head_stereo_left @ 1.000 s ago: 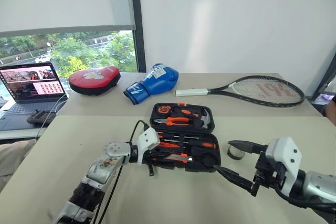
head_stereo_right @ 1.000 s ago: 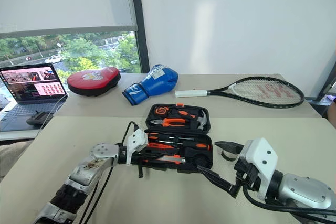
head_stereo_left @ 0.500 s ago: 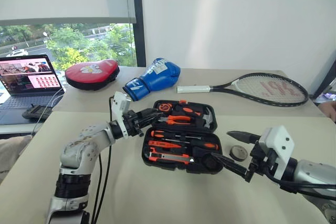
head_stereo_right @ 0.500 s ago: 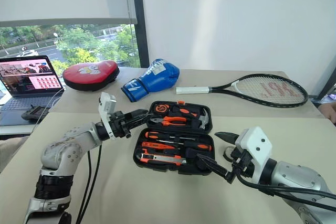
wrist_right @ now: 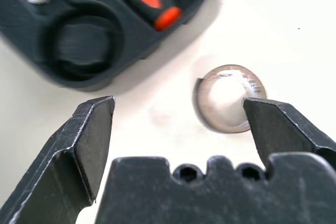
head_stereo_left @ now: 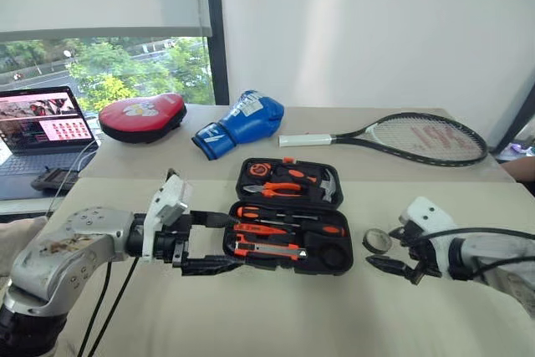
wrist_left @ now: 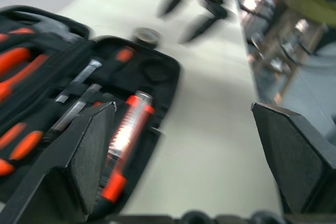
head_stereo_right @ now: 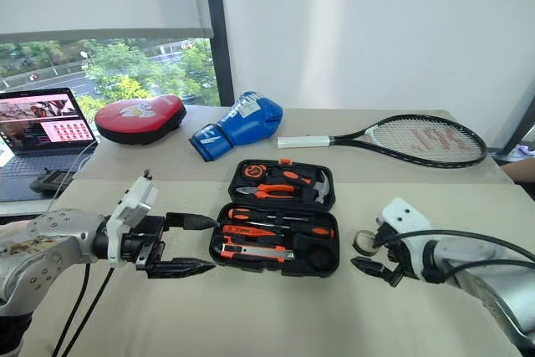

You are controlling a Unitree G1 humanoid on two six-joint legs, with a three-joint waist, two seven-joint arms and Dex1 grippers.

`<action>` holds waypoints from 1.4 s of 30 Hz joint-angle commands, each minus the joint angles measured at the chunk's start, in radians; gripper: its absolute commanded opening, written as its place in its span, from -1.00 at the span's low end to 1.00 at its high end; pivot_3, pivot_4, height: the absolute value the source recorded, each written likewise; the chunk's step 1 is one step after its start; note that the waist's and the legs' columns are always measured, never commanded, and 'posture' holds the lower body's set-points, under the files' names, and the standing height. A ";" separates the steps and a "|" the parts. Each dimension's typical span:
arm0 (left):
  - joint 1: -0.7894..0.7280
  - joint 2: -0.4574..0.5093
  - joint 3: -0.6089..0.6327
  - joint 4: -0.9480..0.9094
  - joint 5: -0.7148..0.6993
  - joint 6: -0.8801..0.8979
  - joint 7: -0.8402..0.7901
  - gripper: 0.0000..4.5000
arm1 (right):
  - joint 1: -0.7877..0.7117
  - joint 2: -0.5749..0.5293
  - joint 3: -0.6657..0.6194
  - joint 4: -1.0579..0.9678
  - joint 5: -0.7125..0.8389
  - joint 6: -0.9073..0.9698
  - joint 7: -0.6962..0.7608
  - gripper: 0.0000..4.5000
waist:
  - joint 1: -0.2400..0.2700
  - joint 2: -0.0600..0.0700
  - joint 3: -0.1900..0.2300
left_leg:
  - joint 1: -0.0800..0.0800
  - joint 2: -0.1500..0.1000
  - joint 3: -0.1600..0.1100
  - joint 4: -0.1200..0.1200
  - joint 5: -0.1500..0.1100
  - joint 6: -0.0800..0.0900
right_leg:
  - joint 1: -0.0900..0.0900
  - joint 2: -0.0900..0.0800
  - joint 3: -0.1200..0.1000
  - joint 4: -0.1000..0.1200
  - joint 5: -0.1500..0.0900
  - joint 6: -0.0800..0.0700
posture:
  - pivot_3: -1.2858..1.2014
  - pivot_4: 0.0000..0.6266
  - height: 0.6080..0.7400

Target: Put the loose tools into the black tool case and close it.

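black tool case (head_stereo_left: 288, 225) lies open on the table (head_stereo_left: 276, 315), lid half on the far side, tray half on the near side. lid half holds the orange-handled pliers (head_stereo_left: 281, 191), a hammer (head_stereo_left: 328, 187) and what looks like a tape measure (head_stereo_left: 261, 172), small, hard to be sure. tray half holds two orange-and-black screwdrivers (head_stereo_left: 288, 214) laid lengthwise, the utility knife (head_stereo_left: 269, 248) in the near slot, and a slim orange piece between them, probably the tester screwdriver, too small to confirm. round recess (wrist_right: 83, 40) at the tray's right end is empty.

grey tape roll (head_stereo_left: 377, 242) is outside the case, flat on the table just right of the tray's right end, not touching it.

left tool (head_stereo_left: 219, 242) reaches in level from the left, pointing right at the case's left end, fingers spread wide, one above the other, gripping nothing; lower fingertip sits just in front of the tray's near left corner. contact with the case unclear.

right tool (wrist_right: 178, 124) is angled down over the table at the right, fingers released and wide apart, empty. in the right wrist view the tape roll lies near the inside of one finger (wrist_right: 278, 124), no visible contact.
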 commanded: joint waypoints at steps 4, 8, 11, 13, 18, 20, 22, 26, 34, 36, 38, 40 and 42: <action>0.063 -0.023 0.070 -0.066 -0.041 -0.022 0.101 0.98 | -0.153 0.032 0.155 0.184 -0.105 -0.010 0.078 1.00 | -0.002 0.000 0.000 | -0.001 0.000 0.000 0.000 0.000 0.000 | -0.001 0.001 0.000 0.000 0.002 0.003 | 0.03 -0.52 1.00; 0.087 -0.065 0.097 -0.047 -0.031 -0.024 0.200 1.00 | -0.192 0.046 0.204 0.254 -0.158 -0.042 0.128 0.77 | -0.003 0.000 0.000 | -0.003 0.000 0.000 0.000 0.000 0.000 | -0.002 0.001 0.000 0.000 0.005 0.008 | 0.03 -0.52 1.00; 0.093 -0.077 0.122 -0.025 -0.050 -0.014 0.235 1.00 | -0.195 0.047 0.225 0.288 -0.200 -0.074 0.158 0.39 | -0.001 0.000 0.000 | -0.003 -0.001 0.000 0.000 0.000 0.000 | -0.001 0.001 -0.001 0.000 0.005 0.008 | 0.03 -0.52 1.00; 0.093 -0.073 0.139 -0.011 -0.068 -0.006 0.243 1.00 | -0.195 0.048 0.229 0.305 -0.224 -0.096 0.171 0.08 | -0.001 0.000 0.000 | -0.003 -0.001 0.000 0.000 0.000 0.000 | -0.001 0.001 -0.001 0.000 0.005 0.008 | 0.03 -0.52 1.00; 0.118 -0.025 0.192 0.048 -0.104 -0.008 0.167 1.00 | -0.161 0.015 0.150 0.245 -0.216 -0.128 0.224 -0.68 | -0.003 0.000 0.000 | -0.003 0.000 0.000 0.000 0.000 0.000 | -0.001 0.001 -0.001 0.000 0.005 0.008 | 0.03 -0.52 1.00; 0.161 0.019 0.201 0.070 -0.072 -0.041 0.103 1.00 | -0.156 0.006 0.099 0.181 -0.173 -0.105 0.248 -0.99 | -0.003 0.000 0.001 | -0.003 0.000 0.000 0.000 0.001 -0.001 | -0.002 0.001 -0.001 0.000 0.005 0.008 | 0.03 -0.52 1.00; 0.222 0.018 0.231 0.096 -0.062 -0.073 0.078 1.00 | -0.176 0.012 0.054 0.077 -0.095 -0.056 0.274 -0.99 | -0.008 0.002 0.002 | -0.003 0.000 0.001 0.000 0.001 -0.002 | -0.003 0.002 -0.002 0.001 0.005 0.008 | 0.03 -0.52 1.00; 0.290 -0.010 0.250 0.141 -0.038 -0.207 -0.044 1.00 | -0.230 0.051 0.074 -0.056 -0.039 0.010 0.259 -0.99 | -0.011 0.002 0.004 | -0.001 0.001 0.000 -0.001 0.002 -0.003 | -0.003 0.001 -0.002 0.000 0.005 0.008 | 0.03 -0.52 1.00; 0.245 0.011 0.234 0.121 -0.086 -0.166 -0.044 1.00 | -0.287 0.119 0.268 -0.124 -0.091 0.066 0.205 -0.99 | 0.003 0.001 0.005 | -0.003 0.000 -0.002 0.000 0.001 -0.003 | -0.003 -0.003 -0.005 0.000 0.004 0.005 | 0.03 -0.52 1.00; 0.238 0.010 0.227 0.107 -0.090 -0.162 -0.028 1.00 | -0.281 0.114 0.292 -0.126 -0.102 0.067 0.205 -0.99 | 0.000 0.001 0.005 | -0.004 0.000 -0.002 0.000 0.001 -0.003 | -0.003 -0.003 -0.005 0.000 0.005 0.005 | 0.03 -0.52 1.00; 0.237 0.008 0.225 0.103 -0.091 -0.158 -0.021 1.00 | -0.276 0.112 0.306 -0.130 -0.108 0.069 0.207 -0.99 | -0.003 0.001 0.005 | -0.004 0.000 -0.002 0.000 0.001 -0.003 | -0.003 -0.003 -0.006 0.000 0.005 0.006 | 0.03 -0.52 1.00; 0.240 0.005 0.223 0.100 -0.088 -0.160 -0.017 1.00 | -0.264 0.105 0.329 -0.126 -0.128 0.067 0.205 -0.99 | -0.004 0.002 0.005 | -0.004 0.000 -0.002 -0.001 0.001 -0.003 | -0.003 -0.002 -0.006 0.000 0.005 0.006 | 0.03 -0.52 1.00; 0.240 0.000 0.220 0.096 -0.092 -0.157 -0.011 1.00 | -0.252 0.100 0.353 -0.107 -0.152 0.057 0.203 -0.99 | -0.005 0.001 0.005 | -0.004 0.000 -0.002 -0.001 0.001 -0.004 | -0.003 -0.001 -0.006 0.000 0.005 0.006 | 0.03 -0.52 1.00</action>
